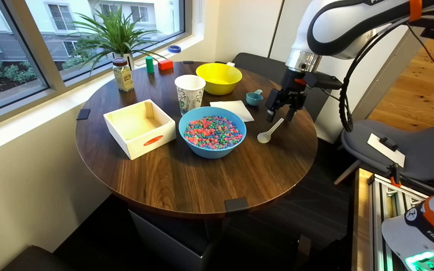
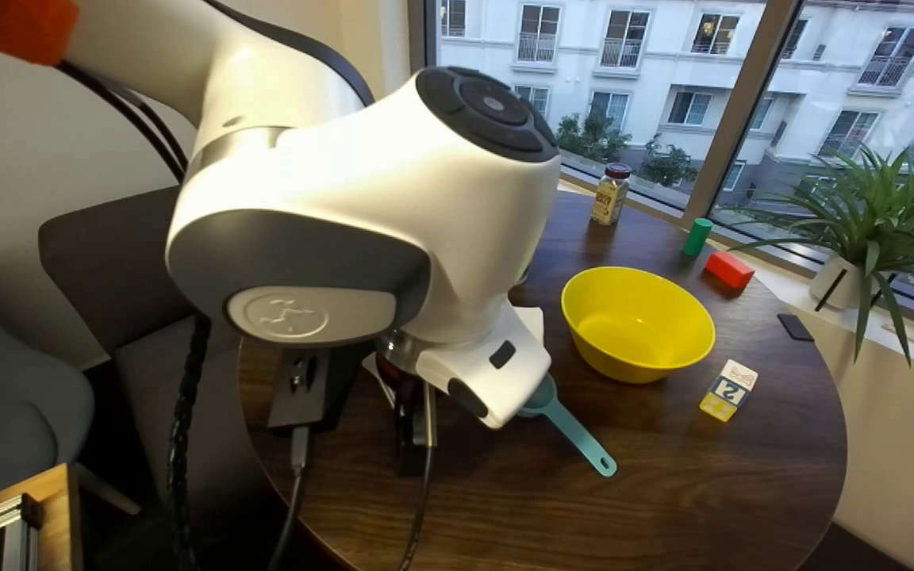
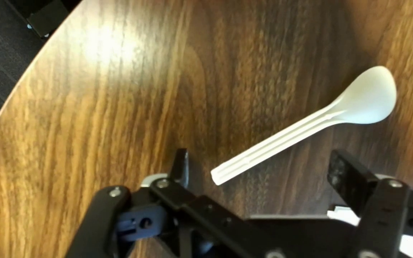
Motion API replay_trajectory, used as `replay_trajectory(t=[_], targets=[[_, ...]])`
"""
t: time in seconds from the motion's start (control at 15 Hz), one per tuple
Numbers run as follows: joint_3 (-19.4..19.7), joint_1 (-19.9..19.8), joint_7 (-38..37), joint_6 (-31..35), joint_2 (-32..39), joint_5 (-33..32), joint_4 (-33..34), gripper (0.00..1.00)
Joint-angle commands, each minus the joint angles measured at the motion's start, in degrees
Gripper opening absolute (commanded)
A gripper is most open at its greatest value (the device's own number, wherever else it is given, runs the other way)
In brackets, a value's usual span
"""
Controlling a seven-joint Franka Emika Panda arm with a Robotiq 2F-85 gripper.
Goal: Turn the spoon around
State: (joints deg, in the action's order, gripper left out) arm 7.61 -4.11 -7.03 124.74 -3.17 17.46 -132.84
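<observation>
Hovering empty, my black two-fingered gripper (image 1: 280, 114) stood spread, presumably so I could straddle the pale, straight-handled, plastic-looking spoon (image 3: 299, 133).

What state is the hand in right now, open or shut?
Open: in the wrist view, the hand has its fingers wide apart, and the spoon lies ungripped on the table.

Both exterior views overlook a round brown wooden table (image 1: 202, 180), facing far grey-framed glass windows (image 2: 745, 103); the wrist view looks down from near.
</observation>
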Motion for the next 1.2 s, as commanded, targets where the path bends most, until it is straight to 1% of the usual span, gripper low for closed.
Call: replay_trajectory(t=[0.0, 0.07, 0.13, 0.27, 0.33, 0.6, 0.73, 0.8, 0.87, 0.93, 1.13], targets=[[-0.35, -0.93, -2.06, -3.14, 2.63, 1.44, 2.76, 1.00], [-0.36, -1.02, -2.43, -3.45, 2.83, 1.43, 3.18, 0.95], [-0.36, -1.10, -2.75, -3.62, 2.98, 1.42, 3.51, 0.73], [-0.41, -1.21, -3.30, -3.85, 3.09, 1.20, 3.92, 0.69], [-0.41, -1.29, -3.57, -3.87, 3.19, 1.06, 4.09, 0.62], [-0.26, -1.82, -3.92, -3.99, 3.08, 1.19, 4.64, 0.29], [-0.25, -1.92, -4.00, -4.00, 3.21, 1.14, 4.77, 0.16], [-0.24, -1.95, -3.98, -4.04, 3.26, 1.18, 4.84, 0.07], [-0.24, -1.99, -3.99, -4.06, 3.30, 1.17, 4.91, 0.01], [-0.23, -2.03, -4.00, -4.11, 3.37, 1.23, 5.01, 0.00], [-0.19, -2.10, -4.12, -4.15, 3.42, 1.30, 5.24, 0.01]])
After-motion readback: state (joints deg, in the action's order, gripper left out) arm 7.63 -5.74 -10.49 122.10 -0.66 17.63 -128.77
